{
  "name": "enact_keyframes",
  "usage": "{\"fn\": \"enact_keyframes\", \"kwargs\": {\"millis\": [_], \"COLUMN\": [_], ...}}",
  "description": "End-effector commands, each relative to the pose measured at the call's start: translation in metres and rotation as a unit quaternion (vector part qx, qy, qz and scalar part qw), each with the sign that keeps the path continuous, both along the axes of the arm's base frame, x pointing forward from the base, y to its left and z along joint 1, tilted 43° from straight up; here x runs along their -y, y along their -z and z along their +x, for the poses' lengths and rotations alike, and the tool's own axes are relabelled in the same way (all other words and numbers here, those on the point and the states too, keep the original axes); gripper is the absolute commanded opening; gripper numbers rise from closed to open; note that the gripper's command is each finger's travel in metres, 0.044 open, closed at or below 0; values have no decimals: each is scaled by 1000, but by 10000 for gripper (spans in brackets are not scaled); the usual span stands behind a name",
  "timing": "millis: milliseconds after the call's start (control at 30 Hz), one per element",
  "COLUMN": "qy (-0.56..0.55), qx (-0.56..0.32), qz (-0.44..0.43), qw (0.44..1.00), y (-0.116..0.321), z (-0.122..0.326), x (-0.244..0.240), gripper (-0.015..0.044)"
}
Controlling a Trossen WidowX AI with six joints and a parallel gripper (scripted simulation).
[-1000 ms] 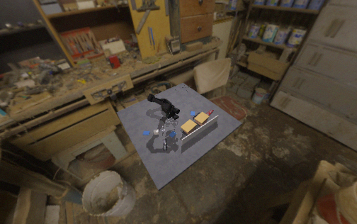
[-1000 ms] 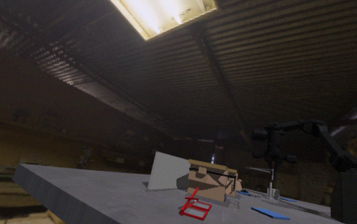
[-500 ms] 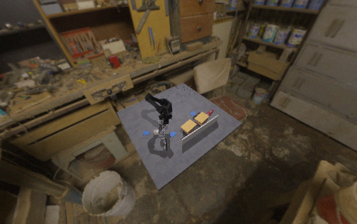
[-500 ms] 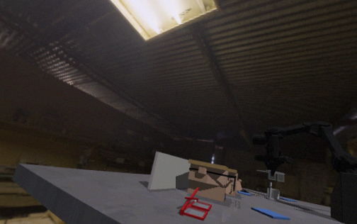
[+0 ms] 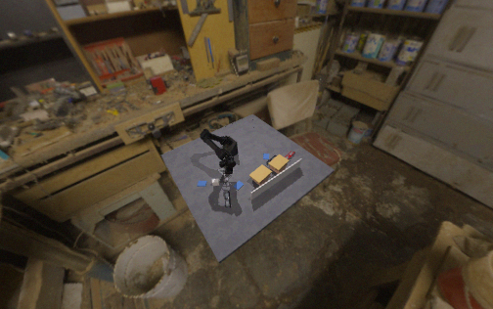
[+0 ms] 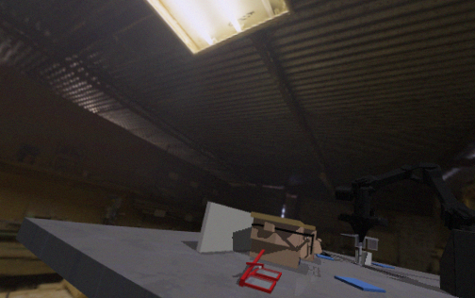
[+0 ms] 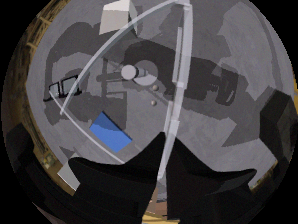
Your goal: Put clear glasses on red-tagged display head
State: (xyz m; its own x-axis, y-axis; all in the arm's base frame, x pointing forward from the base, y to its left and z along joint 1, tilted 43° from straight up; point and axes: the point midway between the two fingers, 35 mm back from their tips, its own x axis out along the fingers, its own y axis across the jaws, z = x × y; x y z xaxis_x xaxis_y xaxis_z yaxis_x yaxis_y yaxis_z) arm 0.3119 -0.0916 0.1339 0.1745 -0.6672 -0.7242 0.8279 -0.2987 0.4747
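My gripper (image 5: 226, 171) (image 6: 361, 241) (image 7: 165, 136) is shut on the clear glasses (image 6: 371, 243) (image 7: 182, 62). It holds them above the table, well away from the heads, with the pale front running up from the fingers and thin temples out to the left in the wrist view. Two tan display heads stand side by side: one (image 5: 279, 163) (image 6: 275, 253) wears black glasses (image 6: 288, 229), the other head (image 5: 260, 174) is partly hidden in the exterior view. I cannot make out the red tag.
A white panel (image 5: 277, 180) (image 6: 221, 231) stands behind the heads. Red glasses (image 5: 291, 154) (image 6: 261, 279) lie beside them. Dark-framed glasses (image 5: 228, 198) (image 7: 65, 88), a white block (image 5: 215, 182) (image 7: 114, 19) and blue pads, one (image 5: 239, 186) near the gripper, are on the table.
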Motion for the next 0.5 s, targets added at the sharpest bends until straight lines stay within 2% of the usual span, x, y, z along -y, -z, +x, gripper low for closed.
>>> {"fn": "enact_keyframes", "kwargs": {"millis": [0, 467], "qy": [-2, -2], "qx": [-6, -7], "qz": [0, 0], "qw": [1000, 1000], "y": [18, 26], "z": [1, -1], "x": [13, 10], "gripper": [0, 0]}}
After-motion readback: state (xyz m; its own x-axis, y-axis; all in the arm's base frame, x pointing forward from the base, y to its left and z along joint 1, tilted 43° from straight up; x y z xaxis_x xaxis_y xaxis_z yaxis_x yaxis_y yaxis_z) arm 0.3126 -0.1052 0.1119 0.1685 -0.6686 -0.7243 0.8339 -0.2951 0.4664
